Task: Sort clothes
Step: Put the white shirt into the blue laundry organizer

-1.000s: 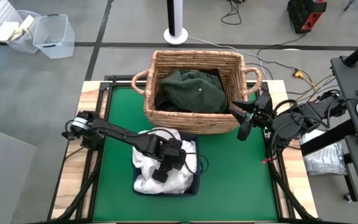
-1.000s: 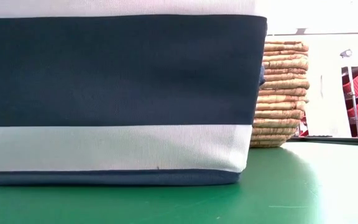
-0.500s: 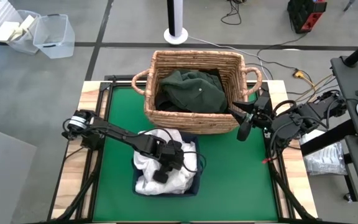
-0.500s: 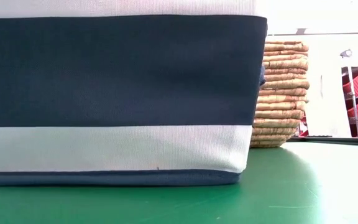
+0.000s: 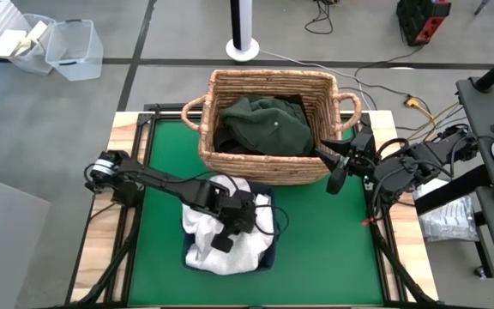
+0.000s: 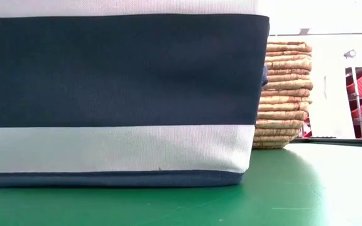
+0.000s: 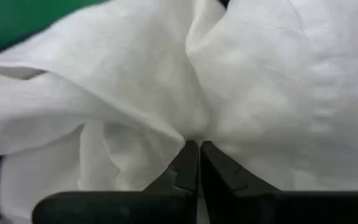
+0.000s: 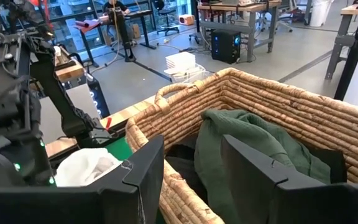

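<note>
White clothes (image 5: 204, 225) fill a navy bin (image 5: 269, 255) at the table's near middle; the low view shows the bin's navy-and-white wall (image 6: 118, 69). My left gripper (image 5: 221, 243) is down in that pile, shut on white cloth (image 7: 260, 74). A dark green garment (image 5: 264, 124) lies on top inside the wicker basket (image 5: 230, 163), with a black piece behind it. My right gripper (image 5: 329, 165) waits open at the basket's right near corner, and its wrist view looks over the rim at the green garment (image 8: 247, 143). My left gripper pinches a gathered fold of the white cloth (image 7: 190, 134) between its two fingertips (image 7: 188, 163), coming from above and slanting toward the table's near edge. Creases run together at the pinch. The cloth still lies on the pile in the bin.
The basket (image 6: 285, 94) stands just beyond the bin, at the far middle of the green mat (image 5: 324, 249). Bare mat lies to the right and left of the bin. Clear plastic boxes (image 5: 71, 47) and a white post base (image 5: 242, 47) sit on the floor beyond the table.
My left gripper has stayed over the bin, shifting only slightly. The white cloth around it has shifted, its near part now reaching over the bin's near rim.
</note>
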You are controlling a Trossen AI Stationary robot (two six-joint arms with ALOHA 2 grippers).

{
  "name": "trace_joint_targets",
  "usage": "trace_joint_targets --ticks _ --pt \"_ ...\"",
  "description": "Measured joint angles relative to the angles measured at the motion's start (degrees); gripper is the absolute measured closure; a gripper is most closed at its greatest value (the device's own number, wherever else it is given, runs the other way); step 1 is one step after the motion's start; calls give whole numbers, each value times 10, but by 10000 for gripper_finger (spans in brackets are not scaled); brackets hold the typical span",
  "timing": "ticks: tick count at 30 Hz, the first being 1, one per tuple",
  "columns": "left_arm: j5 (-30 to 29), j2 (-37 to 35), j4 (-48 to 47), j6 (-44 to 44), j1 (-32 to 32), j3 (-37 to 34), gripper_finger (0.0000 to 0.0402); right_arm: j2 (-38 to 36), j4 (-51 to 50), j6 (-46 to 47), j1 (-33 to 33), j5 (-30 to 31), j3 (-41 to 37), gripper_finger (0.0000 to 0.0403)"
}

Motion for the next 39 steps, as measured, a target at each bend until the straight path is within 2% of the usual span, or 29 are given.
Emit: trace_joint_targets --ticks 8,18,20,23,24,25,28,32,36,39 --pt "0 -1 -109 16 0 102 402 0 1 0 0 0 0 252" --pt "0 -2 -319 39 -1 269 402 0 1 0 0 0 0 252" --pt "-26 -2 -375 32 -1 305 402 0 1 3 0 0 0 252" --pt "-105 -4 -476 19 0 343 402 0 1 4 0 0 0 252" --pt "-127 -7 -478 18 1 345 402 0 1 4 0 0 0 252" --pt "-137 -16 -464 18 2 339 402 0 1 4 0 0 0 252" --pt "-118 -50 -415 31 5 306 402 0 0 4 0 0 0 252" --pt "-149 -78 -422 1 14 243 402 0 -1 4 0 0 0 252" --pt "-154 -110 -412 -30 22 148 402 0 -1 1 0 0 0 252" --pt "-141 -136 -369 -45 23 63 402 0 -1 -1 0 0 0 252"
